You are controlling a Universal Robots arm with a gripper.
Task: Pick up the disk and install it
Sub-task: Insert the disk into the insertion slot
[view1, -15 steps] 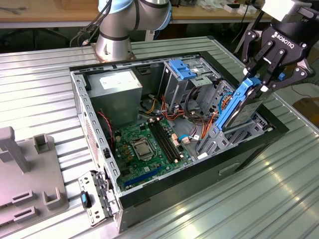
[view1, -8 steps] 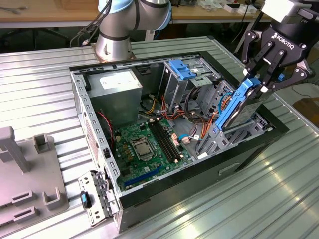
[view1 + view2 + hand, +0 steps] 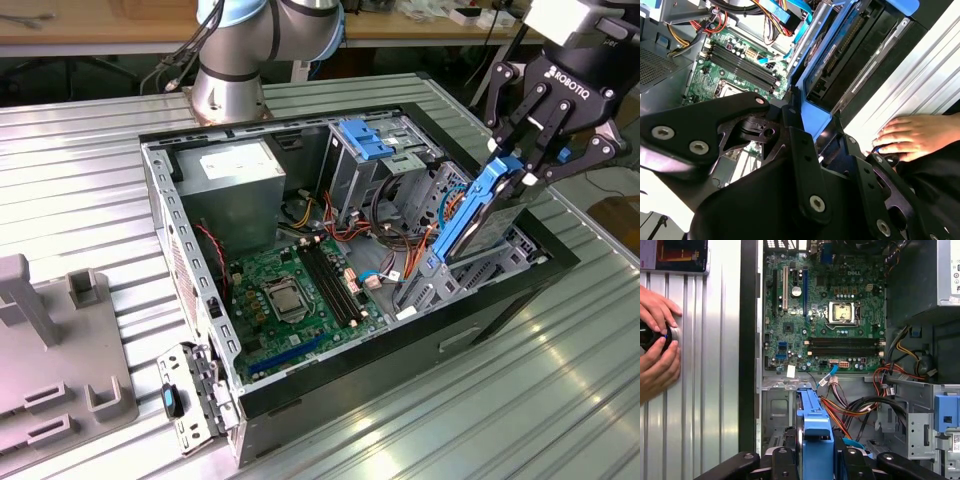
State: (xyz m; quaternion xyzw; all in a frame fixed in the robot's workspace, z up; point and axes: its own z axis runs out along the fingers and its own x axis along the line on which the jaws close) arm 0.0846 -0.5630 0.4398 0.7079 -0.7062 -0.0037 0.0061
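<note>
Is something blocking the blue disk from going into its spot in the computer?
Nothing visible blocks it. The gripper holds the disk tilted, its lower end at the grey drive cage. Orange cables run beside it.

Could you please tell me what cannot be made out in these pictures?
- Exterior view: the disk's lower end, hidden inside the drive cage; seating unclear.
- First wrist view: the black round object, cut by the picture edge, covered by a person's hands.
- Second wrist view: part of the motherboard, hidden behind the gripper's black linkage.
</note>
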